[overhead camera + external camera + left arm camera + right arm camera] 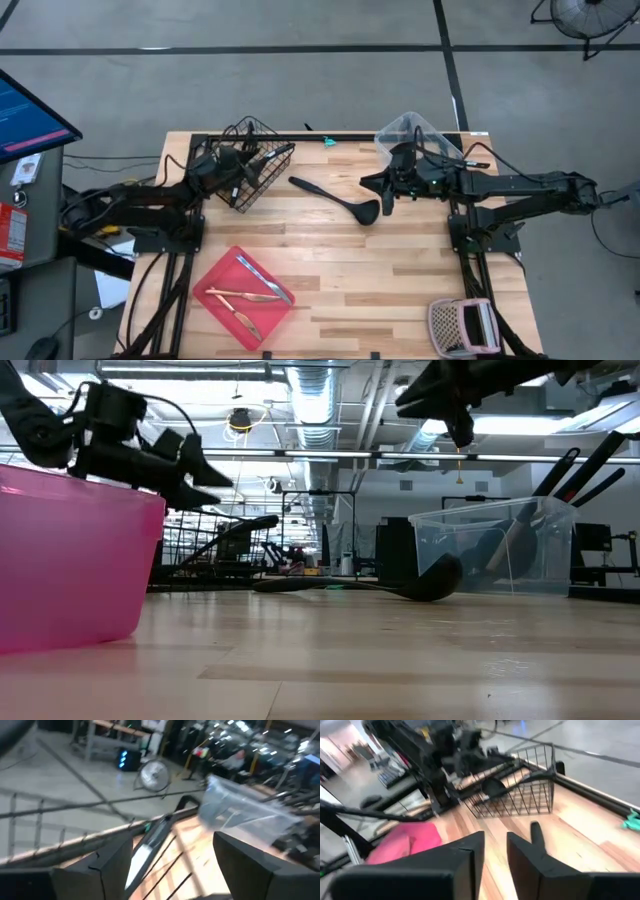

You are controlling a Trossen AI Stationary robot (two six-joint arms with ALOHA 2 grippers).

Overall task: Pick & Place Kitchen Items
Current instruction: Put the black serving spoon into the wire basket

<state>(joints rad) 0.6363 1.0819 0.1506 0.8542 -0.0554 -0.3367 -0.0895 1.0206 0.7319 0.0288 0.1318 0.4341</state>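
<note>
The ladle (340, 200) lies mid-table, centre of the high view, its handle running toward upper left and its bowl toward lower right. The right gripper (385, 192) hovers just beside the bowl, fingers nearly together, holding nothing. The left gripper (250, 162), spread, is over the basket (262, 178) at upper left.

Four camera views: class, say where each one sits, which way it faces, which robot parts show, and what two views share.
High view: overhead, straight down; both arms, wooden table.
Low view: table height, level across; both arms overhead.
Left wrist view: past its open fingers toward the clear plastic bin.
Right wrist view: past its fingers toward the black wire basket.
Shared: the black plastic ladle also shows in the low view.
</note>
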